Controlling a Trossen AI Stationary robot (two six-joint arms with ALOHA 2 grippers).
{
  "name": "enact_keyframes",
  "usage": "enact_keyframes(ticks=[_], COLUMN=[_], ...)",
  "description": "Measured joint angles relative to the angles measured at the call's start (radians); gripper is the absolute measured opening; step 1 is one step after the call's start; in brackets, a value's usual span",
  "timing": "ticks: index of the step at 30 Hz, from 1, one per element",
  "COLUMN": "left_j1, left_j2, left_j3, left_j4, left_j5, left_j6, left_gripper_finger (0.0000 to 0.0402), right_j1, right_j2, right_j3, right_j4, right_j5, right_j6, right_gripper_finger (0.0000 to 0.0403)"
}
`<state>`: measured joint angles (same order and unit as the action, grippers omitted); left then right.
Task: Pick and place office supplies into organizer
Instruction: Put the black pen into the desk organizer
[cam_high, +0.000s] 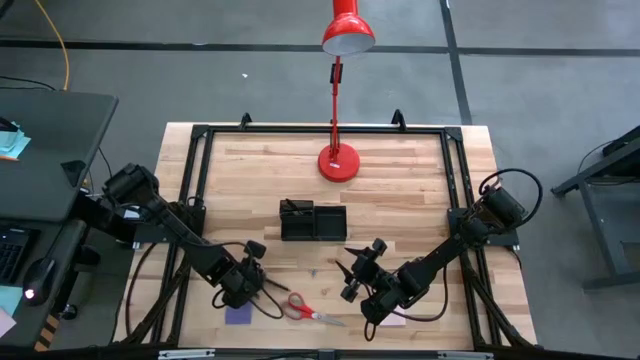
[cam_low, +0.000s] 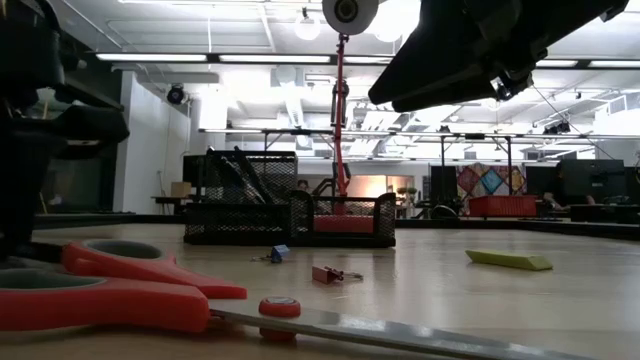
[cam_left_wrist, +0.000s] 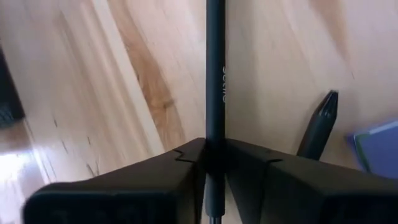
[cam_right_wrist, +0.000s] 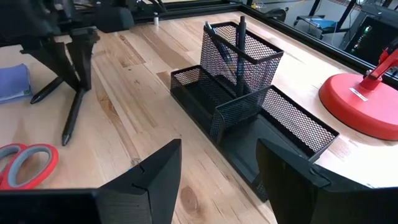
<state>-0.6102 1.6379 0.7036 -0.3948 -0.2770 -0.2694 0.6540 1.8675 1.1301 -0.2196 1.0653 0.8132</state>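
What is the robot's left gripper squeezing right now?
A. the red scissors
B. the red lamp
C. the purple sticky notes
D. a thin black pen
D. In the left wrist view the left gripper has its two dark fingers closed around a thin black pen, while the scissors lie apart on the table.

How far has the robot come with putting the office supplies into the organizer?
Done: pens already stand in the tall cup of the organizer. In hand: the left gripper is shut on a black pen low over the table, with a second pen beside it. Left: the red-handled scissors, the purple sticky-note pad and small clips lie on the wood. The right gripper waits open, facing the organizer.
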Motion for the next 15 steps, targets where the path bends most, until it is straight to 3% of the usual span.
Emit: enact_keyframes(ticks=[3, 9, 15], left_j1=[0.000, 0.001, 0.002], left_j2=[0.000, -0.046, -0.054], left_j3=[0.000, 0.029, 0.128], left_j4=[-0.006, -0.073, -0.251], left_j5=[-0.031, -0.032, -0.180], left_j6=[-0.026, -0.056, -0.098], left_gripper_finger=[0.0020, 0.0024, 0.0041], right_j1=[0.000, 0.000, 0.000], right_j2=[0.000, 0.000, 0.000], right_j3=[0.000, 0.000, 0.000], right_j4=[-0.001, 0.015, 0.081], right_j5=[0.000, 0.000, -0.071], right_j6=[0.000, -0.002, -0.123], right_gripper_finger=[0.0199, 0.0197, 0.0197])
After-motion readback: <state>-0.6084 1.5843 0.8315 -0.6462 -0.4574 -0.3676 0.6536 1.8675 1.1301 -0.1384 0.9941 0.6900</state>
